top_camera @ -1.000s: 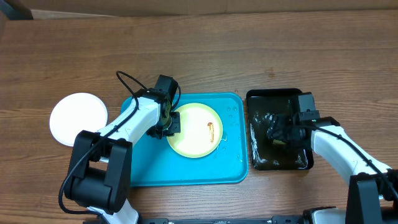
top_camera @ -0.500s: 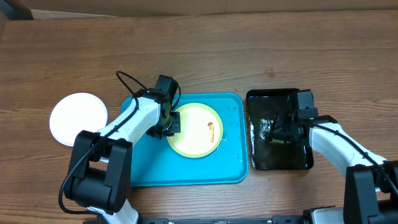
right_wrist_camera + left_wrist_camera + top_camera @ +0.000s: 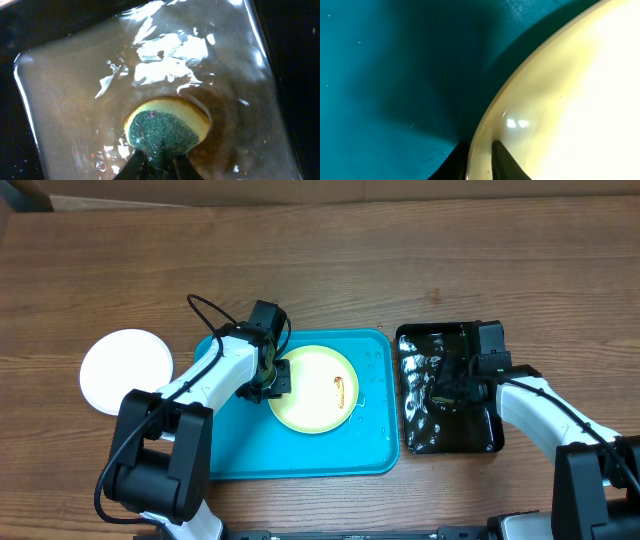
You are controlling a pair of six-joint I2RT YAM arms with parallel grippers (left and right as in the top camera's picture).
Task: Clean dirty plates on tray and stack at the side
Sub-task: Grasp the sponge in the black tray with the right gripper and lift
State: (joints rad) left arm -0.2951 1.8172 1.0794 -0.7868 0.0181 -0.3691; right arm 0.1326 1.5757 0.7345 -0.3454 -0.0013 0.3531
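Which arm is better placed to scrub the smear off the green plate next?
Right. The right gripper is shut on the sponge in the black tray, while the left gripper pinches the rim of the green plate, likely steadying it on the turquoise tray.

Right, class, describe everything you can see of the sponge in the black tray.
The sponge is a rounded, soft-looking pad of yellow foam, with a dark green scouring face turned towards the wrist camera. It sits wet and partly sunk in murky brownish water inside the black tray. The right gripper pinches its near edge between both fingers, and the foam seems to bulge slightly around the grip.
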